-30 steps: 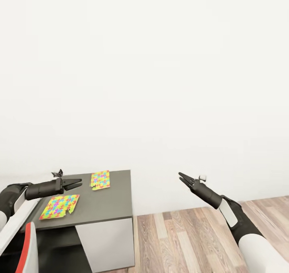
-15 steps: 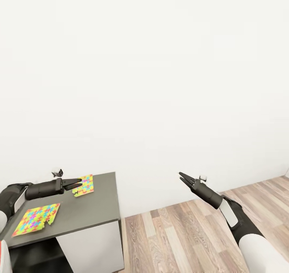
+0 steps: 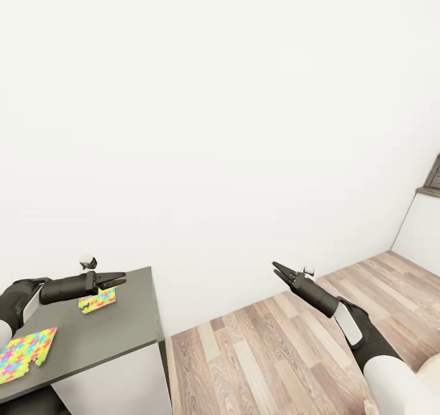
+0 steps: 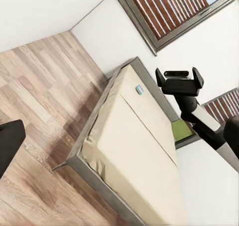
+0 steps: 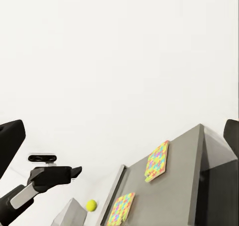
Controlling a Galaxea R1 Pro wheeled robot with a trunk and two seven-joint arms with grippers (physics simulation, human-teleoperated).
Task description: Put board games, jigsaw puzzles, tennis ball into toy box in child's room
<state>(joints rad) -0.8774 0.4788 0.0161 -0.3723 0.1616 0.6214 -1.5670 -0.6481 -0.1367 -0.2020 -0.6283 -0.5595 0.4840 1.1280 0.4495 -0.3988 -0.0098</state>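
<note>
1. Two jigsaw sheets lie on the dark grey bench (image 3: pixel 110 335): one (image 3: pixel 96 299) just below the left end effector (image 3: pixel 116 280), the other (image 3: pixel 24 354) at its 7 o'clock.
2. Left end effector open, empty.
3. Right end effector (image 3: pixel 280 271) open, empty, over the floor (image 3: pixel 275 354), well apart at 3 o'clock.
4. The ball (image 5: pixel 91 205) lies beside the bench.

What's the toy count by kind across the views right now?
Jigsaw puzzles: 2, near and far, both on the dark grey table
Tennis ball: 1
Green game box on the bed: 1
Total: 4
</note>
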